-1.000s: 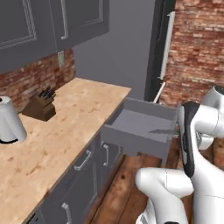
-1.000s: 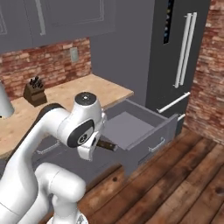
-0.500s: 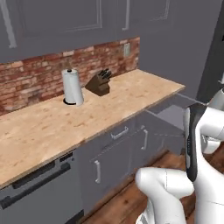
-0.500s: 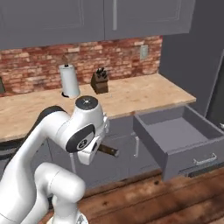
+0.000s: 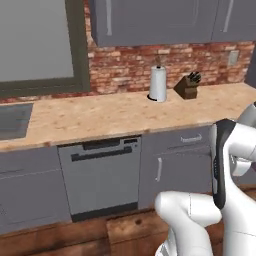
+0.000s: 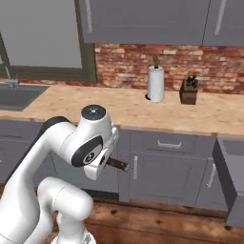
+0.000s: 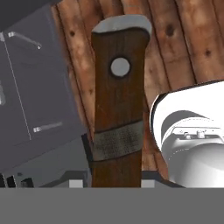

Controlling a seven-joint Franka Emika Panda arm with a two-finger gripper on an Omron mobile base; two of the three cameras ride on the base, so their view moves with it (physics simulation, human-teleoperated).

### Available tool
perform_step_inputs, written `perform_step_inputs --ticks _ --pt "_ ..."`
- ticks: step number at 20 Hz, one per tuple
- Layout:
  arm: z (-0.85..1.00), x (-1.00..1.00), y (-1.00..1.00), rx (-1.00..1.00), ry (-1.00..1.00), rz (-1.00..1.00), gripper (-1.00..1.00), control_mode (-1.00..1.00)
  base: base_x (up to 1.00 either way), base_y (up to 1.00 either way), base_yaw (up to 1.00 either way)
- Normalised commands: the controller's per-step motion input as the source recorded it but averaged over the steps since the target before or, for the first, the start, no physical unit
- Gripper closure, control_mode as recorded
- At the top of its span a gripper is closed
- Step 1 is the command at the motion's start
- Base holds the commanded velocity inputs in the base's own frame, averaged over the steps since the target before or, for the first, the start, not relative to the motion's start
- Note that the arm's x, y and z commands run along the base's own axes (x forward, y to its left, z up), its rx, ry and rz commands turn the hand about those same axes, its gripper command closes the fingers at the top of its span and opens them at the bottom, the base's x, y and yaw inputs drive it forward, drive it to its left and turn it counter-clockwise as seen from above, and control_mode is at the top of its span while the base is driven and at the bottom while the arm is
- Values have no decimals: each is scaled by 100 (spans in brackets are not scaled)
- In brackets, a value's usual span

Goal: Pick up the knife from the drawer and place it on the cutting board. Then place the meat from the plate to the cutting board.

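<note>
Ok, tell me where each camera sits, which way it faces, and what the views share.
Left base view: behind the arm's left, facing counter and dishwasher; white arm at lower right.
Right base view: behind the arm's right, facing the same counter; arm at lower left, knife poking out.
Hand view: on the hand, looking down the knife's handle at the wood floor.
Both base views share paper towel roll and knife block.

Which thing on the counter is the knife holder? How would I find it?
Find the long wooden counter under the red brick wall. Near its right end stands a tall white paper towel roll, and just right of that sits the knife block. It's the small brown wooden one with black handles poking out the top.
</note>
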Motion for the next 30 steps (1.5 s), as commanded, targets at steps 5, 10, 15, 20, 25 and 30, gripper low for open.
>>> perform_step_inputs --ticks 5,10,15,20,25,30 --pt "0 0 0 0 0 0 100 100 -65 16 71" --pt "0 0 0 0 0 0 100 100 -62 31 69" --pt "0 0 0 0 0 0 100 100 -28 50 62" --pt "0 0 0 0 0 0 100 100 70 95 5" --pt "0 0 0 0 0 0 100 100 100 100 0" --pt "0 0 0 0 0 0 100 100 100 100 -15"
